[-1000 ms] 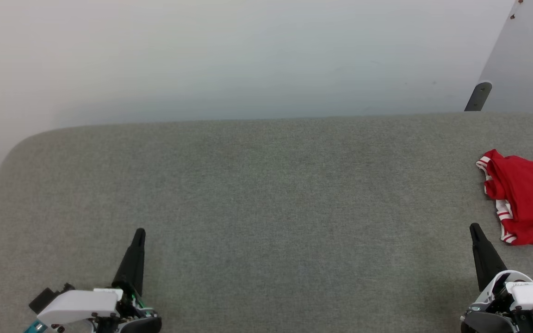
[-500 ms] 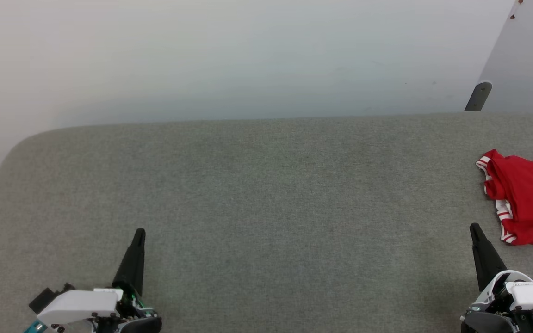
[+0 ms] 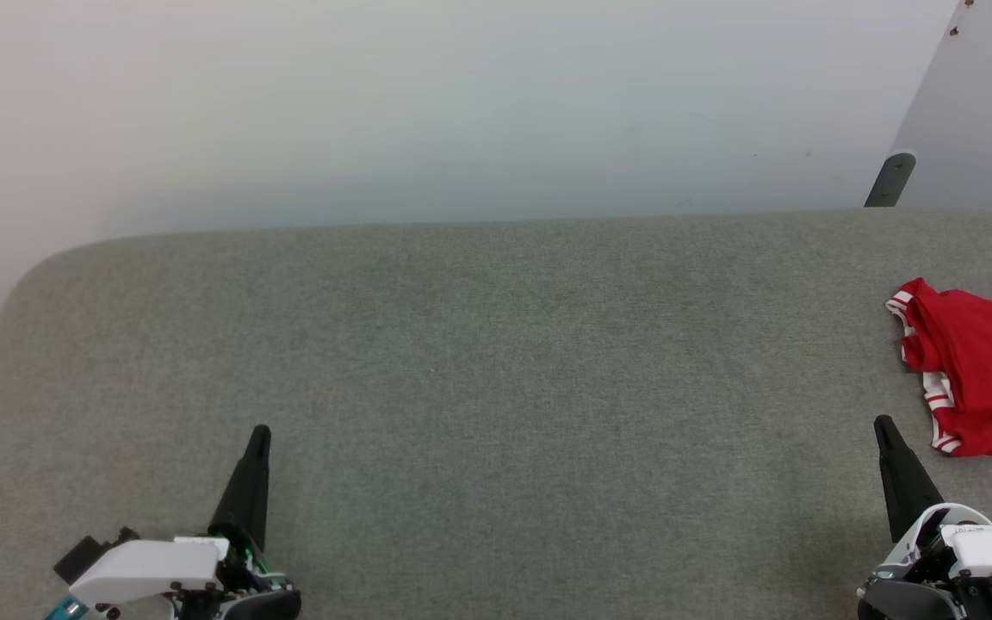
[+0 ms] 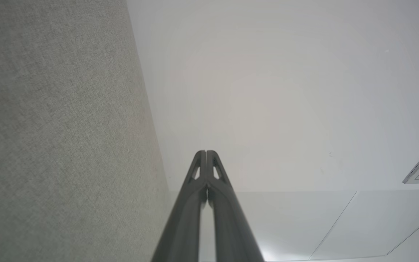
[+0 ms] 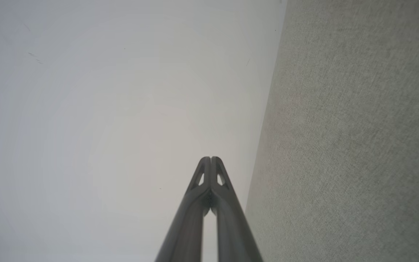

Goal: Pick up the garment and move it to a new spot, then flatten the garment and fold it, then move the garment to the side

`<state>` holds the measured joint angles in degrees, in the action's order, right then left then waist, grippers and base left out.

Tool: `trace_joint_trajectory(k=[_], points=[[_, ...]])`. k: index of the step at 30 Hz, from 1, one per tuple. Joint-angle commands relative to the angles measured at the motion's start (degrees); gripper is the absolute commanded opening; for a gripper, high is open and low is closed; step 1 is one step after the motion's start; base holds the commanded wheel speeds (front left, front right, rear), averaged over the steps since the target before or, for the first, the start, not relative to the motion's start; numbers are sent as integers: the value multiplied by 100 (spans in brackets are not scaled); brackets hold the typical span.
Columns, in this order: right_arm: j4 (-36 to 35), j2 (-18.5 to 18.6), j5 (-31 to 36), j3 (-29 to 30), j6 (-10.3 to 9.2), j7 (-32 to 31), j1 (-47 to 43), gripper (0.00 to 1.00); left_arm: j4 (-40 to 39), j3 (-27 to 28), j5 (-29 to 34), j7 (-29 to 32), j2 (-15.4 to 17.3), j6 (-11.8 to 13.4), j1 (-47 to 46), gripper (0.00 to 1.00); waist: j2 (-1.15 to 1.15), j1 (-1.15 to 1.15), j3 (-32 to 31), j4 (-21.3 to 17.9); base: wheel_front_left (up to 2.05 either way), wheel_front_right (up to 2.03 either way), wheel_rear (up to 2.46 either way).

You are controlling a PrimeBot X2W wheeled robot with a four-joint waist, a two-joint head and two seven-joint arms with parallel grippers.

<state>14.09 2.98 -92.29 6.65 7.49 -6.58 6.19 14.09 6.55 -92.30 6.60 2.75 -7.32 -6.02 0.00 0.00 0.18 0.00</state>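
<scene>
Garment (image 3: 982,366) on grey surface (image 3: 496,362) near closed, empty right end effector (image 3: 882,424); left end effector (image 3: 260,432) likewise closed.

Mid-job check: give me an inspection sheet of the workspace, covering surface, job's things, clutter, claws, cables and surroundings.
Surface: grey fabric surface, flat, rounded far-left corner.
Job's things: garment, red with striped trim, folded at the right, cut by the picture's edge, not held.
Clutter: nothing seen.
Claws: left claw shut, empty, low left; right claw shut, empty, close to the garment but apart from it.
Cables: nothing seen.
Surroundings: pale wall behind; dark post and pale panel upper right.
</scene>
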Motion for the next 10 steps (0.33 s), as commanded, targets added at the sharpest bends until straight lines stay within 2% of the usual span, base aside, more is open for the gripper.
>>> trace_joint_trajectory(k=[1,10], points=[[-11,-20,-24,-21,0,-13,21,0,-10,10,-19,10,3,-31,-49,0,0,0,0,0,0,0,0],[-11,-20,-24,-21,0,-13,21,0,-10,9,-20,10,3,-31,-49,0,0,0,0,0,0,0,0]])
